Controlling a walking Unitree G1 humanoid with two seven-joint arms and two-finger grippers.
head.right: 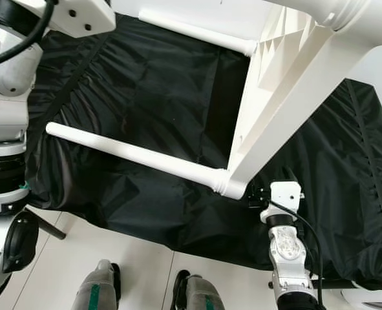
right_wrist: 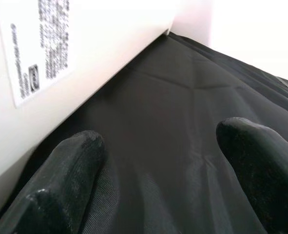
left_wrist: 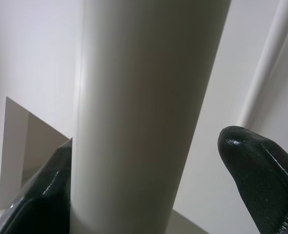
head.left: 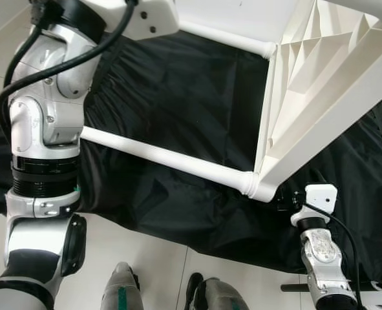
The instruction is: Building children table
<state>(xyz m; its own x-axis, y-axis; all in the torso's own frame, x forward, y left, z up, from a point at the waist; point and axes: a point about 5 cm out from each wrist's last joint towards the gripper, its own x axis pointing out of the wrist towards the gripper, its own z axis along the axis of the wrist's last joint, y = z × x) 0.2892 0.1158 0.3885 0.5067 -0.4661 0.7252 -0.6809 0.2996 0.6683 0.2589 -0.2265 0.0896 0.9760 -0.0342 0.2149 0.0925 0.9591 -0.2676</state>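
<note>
The white children's table (head.left: 320, 110) lay tipped on its side on a black sheet (head.left: 178, 97) spread over the work table, which serves as the landmark. Left of its top, the left pincer (left_wrist: 148, 195) straddled a white table leg (left_wrist: 144, 107); one finger (left_wrist: 41, 195) touched the leg, the other stood apart, so the hold was loose. A lower leg (head.left: 165, 158) ran left from the top's near corner. Just right of that corner, the right pincer (right_wrist: 158, 170) hovered spread wide over the sheet, holding nothing.
</note>
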